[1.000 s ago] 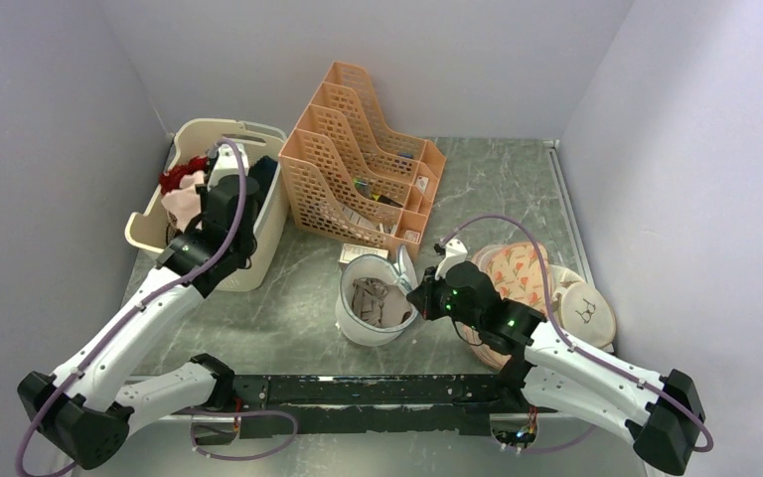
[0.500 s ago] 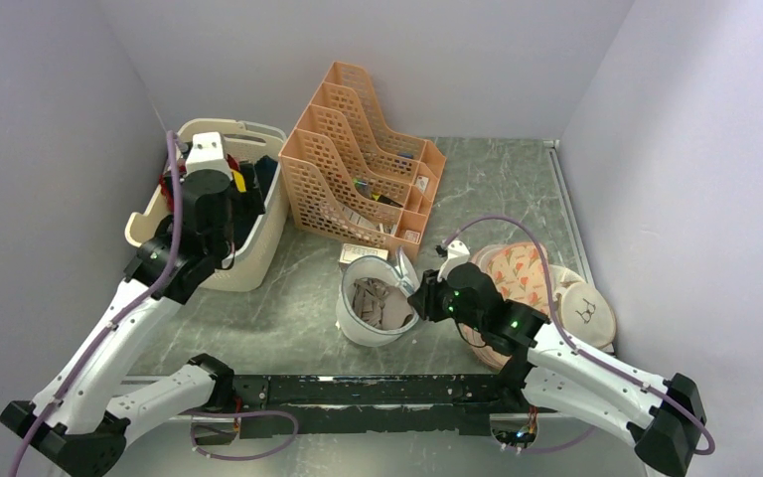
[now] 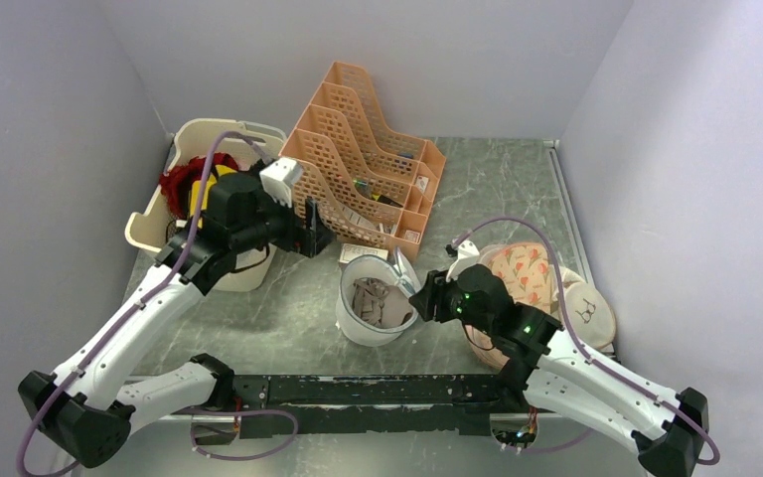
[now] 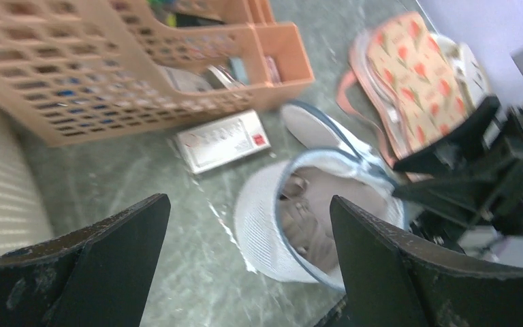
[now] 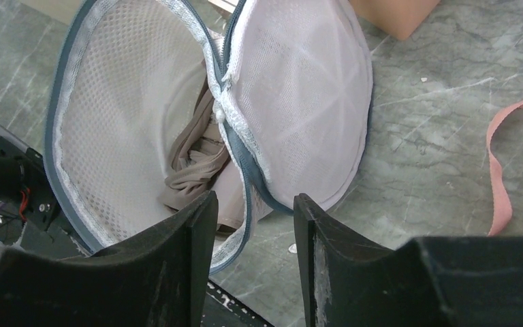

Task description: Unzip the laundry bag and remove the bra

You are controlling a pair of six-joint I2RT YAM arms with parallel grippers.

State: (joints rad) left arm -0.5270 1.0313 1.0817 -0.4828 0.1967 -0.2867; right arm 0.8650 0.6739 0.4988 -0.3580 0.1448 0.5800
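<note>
text: none legible | white box (image 4: 221,139): red patch, print blurred | white disc (image 3: 588,313): dark mark, unreadable

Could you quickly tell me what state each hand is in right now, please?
Left hand: open wide, holding nothing.
Right hand: open, at the rim of the laundry bag, gripping nothing.
</note>
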